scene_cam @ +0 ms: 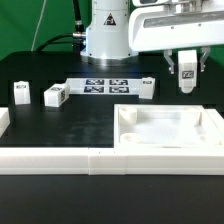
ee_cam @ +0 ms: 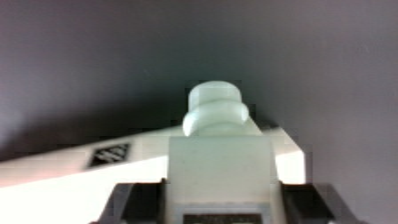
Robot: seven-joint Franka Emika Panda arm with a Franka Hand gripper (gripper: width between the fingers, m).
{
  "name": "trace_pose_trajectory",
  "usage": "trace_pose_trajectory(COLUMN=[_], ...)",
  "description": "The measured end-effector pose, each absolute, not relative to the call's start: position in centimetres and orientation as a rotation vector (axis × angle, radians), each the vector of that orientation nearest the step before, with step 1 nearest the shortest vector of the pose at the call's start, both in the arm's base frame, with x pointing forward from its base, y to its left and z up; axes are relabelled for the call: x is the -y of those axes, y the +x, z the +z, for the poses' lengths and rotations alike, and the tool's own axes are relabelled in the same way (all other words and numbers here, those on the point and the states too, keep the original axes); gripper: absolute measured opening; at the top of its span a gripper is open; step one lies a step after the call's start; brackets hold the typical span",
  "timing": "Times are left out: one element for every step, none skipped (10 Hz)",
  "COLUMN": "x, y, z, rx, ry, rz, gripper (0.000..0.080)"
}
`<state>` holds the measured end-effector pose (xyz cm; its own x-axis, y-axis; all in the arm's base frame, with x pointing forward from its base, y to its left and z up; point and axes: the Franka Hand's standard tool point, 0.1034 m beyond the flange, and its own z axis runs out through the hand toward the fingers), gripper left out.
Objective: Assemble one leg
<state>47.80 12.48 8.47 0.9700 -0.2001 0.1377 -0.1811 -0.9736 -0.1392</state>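
As the exterior view reaches me, I see the gripper pinching the leg between its fingers, held up off the black table on the exterior view's right, near the far edge of the white tray. In my wrist view the leg stands straight out between the dark fingers. Three spare legs rest on the table: two toward the exterior view's left, and one just beside the marker board.

Gripper raised at the exterior view's right, fingers pointing down, clamped around the leg.
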Motion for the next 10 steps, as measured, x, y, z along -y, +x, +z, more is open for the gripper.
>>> trace_pose_trajectory(x=[-13.2, -13.7, -13.8, -13.6, -13.4, -13.3, -13.1, -13.1, -13.2, -13.2], y=[47.1, 46.9, 46.9, 47.6, 48.2, 48.4, 48.9, 49.5, 49.8, 49.7], z=[8.3, 8.4, 8.1, 8.1, 8.1, 8.0, 8.2, 8.5, 8.7, 8.6], rx=[-0.269, -0.25, -0.169, -0.072, 0.004, 0.069, 0.119, 0.14, 0.141, 0.141], ry=[-2.971, -2.951, -2.964, -2.98, -2.989, -2.996, -3.0, -3.001, -2.998, -2.999], rz=[-0.342, -0.426, -0.433, -0.449, -0.478, -0.488, -0.498, -0.501, -0.504, -0.501], gripper=[0.029, 0.029, 0.029, 0.029, 0.029, 0.029, 0.029, 0.029, 0.029, 0.029])
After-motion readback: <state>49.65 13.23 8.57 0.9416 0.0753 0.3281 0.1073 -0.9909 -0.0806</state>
